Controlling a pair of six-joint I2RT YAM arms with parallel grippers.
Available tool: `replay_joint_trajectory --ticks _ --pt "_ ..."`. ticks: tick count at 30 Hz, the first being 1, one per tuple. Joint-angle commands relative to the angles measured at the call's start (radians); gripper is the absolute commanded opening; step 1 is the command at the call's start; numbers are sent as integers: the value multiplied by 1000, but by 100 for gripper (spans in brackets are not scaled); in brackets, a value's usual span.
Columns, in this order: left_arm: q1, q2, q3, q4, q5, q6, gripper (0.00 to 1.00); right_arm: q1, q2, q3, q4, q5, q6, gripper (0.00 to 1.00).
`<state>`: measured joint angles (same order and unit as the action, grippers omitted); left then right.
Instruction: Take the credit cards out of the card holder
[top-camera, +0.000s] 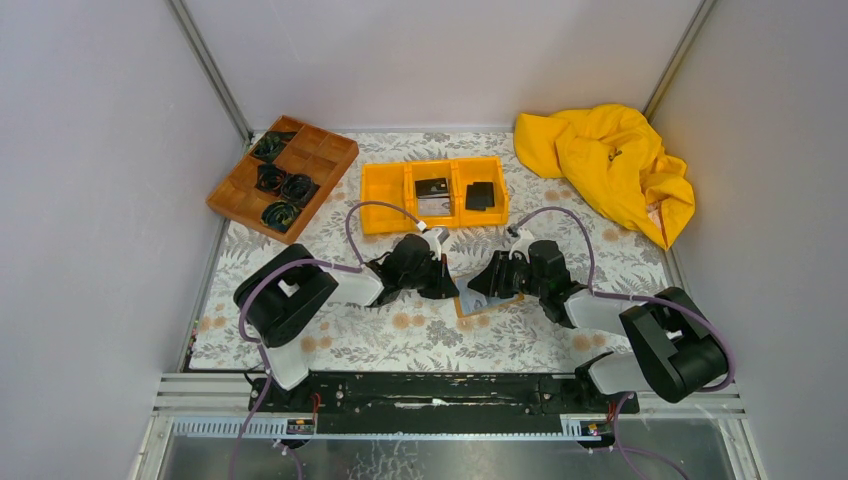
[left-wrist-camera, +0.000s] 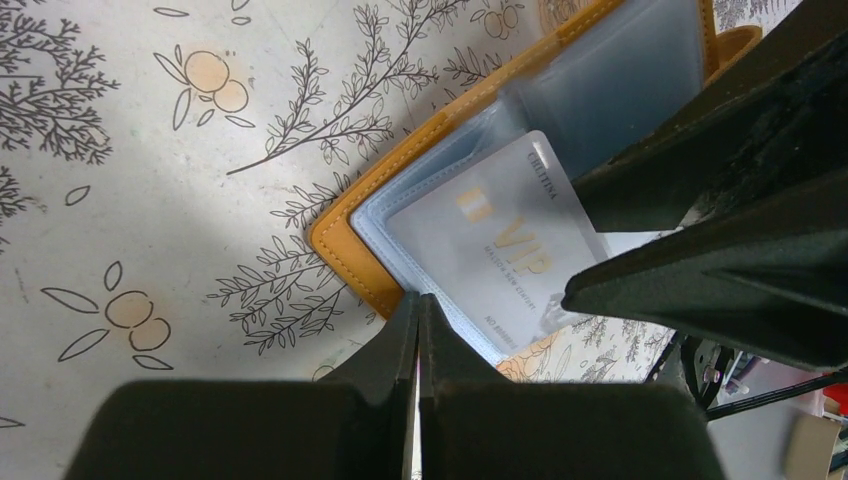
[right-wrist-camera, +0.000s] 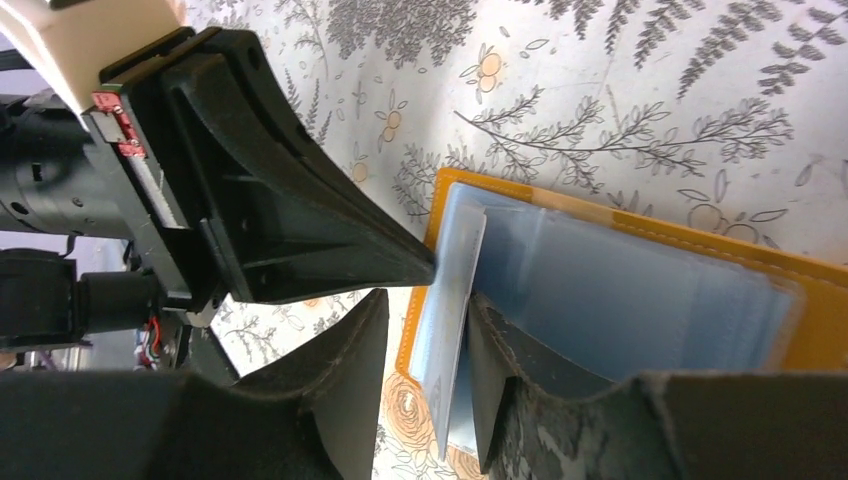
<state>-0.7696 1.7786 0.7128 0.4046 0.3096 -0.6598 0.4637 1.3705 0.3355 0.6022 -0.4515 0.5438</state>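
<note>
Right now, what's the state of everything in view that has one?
card holder: open, lying flat
VIP card: tucked in holder
left end effector: shut, tips at holder edge
right end effector: open, astride upright leaf
orange bin: dark flat pieces in middle and right compartments
yellow cloth: crumpled

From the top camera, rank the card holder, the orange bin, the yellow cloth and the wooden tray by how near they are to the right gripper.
1. card holder, at the right gripper jaws, mid-table.
2. orange bin, behind it, slightly left.
3. yellow cloth, far right corner.
4. wooden tray, far left corner.
</note>
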Motion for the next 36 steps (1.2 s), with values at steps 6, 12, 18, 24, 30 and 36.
replay_joint_trajectory --ticks 6,12,18,24,30,36 --pt "-4 37 11 -49 -25 13 0 10 43 11 70 -126 17 36" --pt "-4 36 13 -54 -25 14 0 9 69 22 67 -142 17 35" --pt "-4 41 19 -68 -39 11 0 3 22 24 3 -95 -7 38" --pt "2 50 20 -74 -54 0 0 -33 -10 12 -9 -89 -3 39" --pt "13 55 15 -64 -40 -4 0 -58 -35 0 -26 -60 -2 38" --pt "27 56 9 -56 -29 -11 0 -75 -65 -7 -51 -29 -7 38"
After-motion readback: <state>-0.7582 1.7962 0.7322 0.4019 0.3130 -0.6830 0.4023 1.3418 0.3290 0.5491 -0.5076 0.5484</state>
